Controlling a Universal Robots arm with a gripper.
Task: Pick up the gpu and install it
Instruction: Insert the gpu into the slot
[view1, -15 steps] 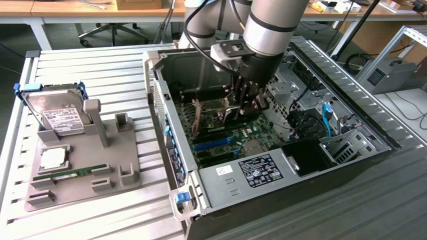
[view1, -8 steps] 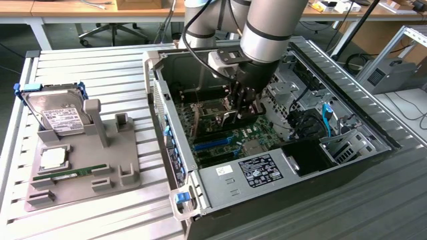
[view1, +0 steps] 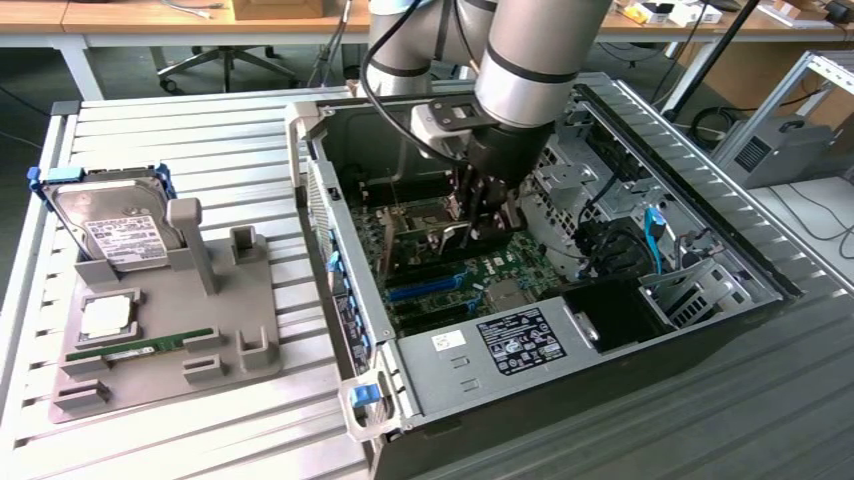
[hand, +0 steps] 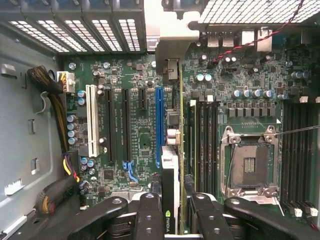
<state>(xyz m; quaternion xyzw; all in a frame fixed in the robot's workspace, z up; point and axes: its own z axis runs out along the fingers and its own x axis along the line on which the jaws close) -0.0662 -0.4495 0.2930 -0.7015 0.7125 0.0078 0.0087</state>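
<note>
Since the gripper (hand: 173, 205) is clamped on the gpu (hand: 169, 175), with a finger on each face of the card as it stands on edge, the pick-up half of the task looks done. The arm reaches down into the open computer case (view1: 441, 350), which lies on its side on the slatted table (view1: 187, 130), toward the table's edge at the exterior view's right. In the wrist view the card appears edge-on over the motherboard (hand: 140, 150), running lengthwise alongside the long blue slot (hand: 158, 125). It sits just to the side of that slot, between it and the black memory slots (hand: 202, 130). Whether the card's lower edge touches the board or hangs above it cannot be told from either view. With the fingers closed on the card and the blue slot's full length bare, I judge that the install is not yet complete and the card is not seated. On the grey tray (view1: 254, 350), near the table's edge at the exterior view's left, the hard drive (view1: 120, 225), the processor (view1: 107, 315) and the RAM stick (view1: 140, 347) sit untouched. The processor socket (hand: 248, 162) on the board is unfilled.
</note>
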